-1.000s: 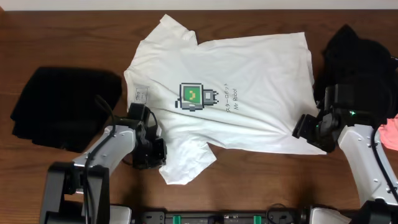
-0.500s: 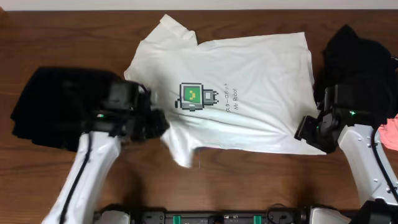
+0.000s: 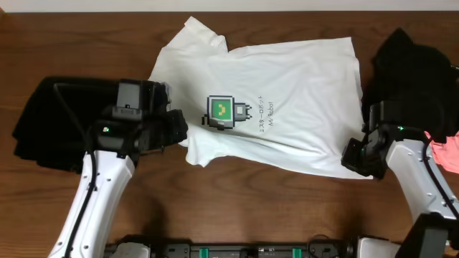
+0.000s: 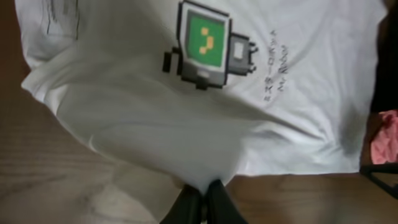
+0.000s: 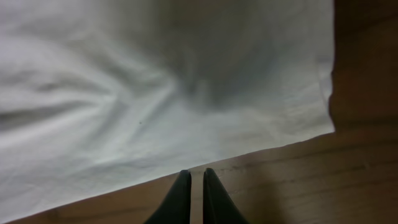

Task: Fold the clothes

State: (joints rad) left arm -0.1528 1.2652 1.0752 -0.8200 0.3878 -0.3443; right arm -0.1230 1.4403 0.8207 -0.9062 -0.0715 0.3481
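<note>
We see a white short-sleeved cloth T-shirt (image 3: 301,86), matt and softly creased, on a dark brown wood table (image 3: 272,215) with fine grain and a faint sheen. The black fabric pile (image 3: 50,122) looks matt; the white arm shell (image 3: 100,186) looks like smooth plastic.

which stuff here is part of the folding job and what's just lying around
In the job: white T-shirt, pinched by the left claw; right claw at its hem.
Lying about for now: black garment on the left, black garment on the right, pink cloth at the right edge.
</note>
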